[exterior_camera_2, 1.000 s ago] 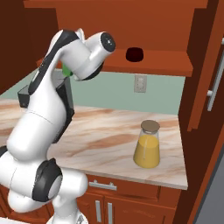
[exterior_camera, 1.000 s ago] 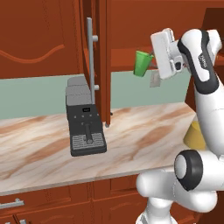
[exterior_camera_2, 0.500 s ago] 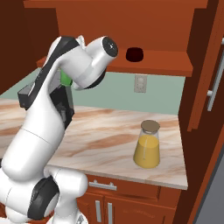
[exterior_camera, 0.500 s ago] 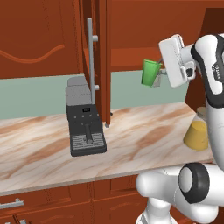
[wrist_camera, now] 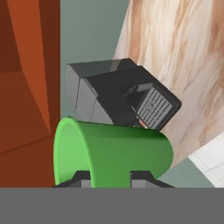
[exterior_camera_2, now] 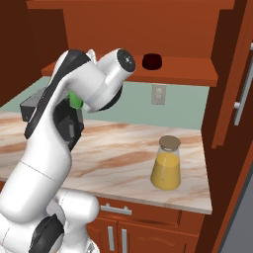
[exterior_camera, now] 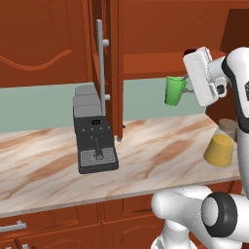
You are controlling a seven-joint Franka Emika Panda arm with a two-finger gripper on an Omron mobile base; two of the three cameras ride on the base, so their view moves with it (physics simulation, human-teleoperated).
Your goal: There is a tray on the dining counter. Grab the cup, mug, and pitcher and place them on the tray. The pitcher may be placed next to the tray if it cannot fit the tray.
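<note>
This is a home kitchen. Reddish wooden wall cupboards hang above a marbled counter, with drawers and doors below it. A dark coffee machine stands on the counter ahead of the fingers, against a pale green wall with a socket. A pitcher of orange drink and a mug on a shelf complete the domestic look.
</note>
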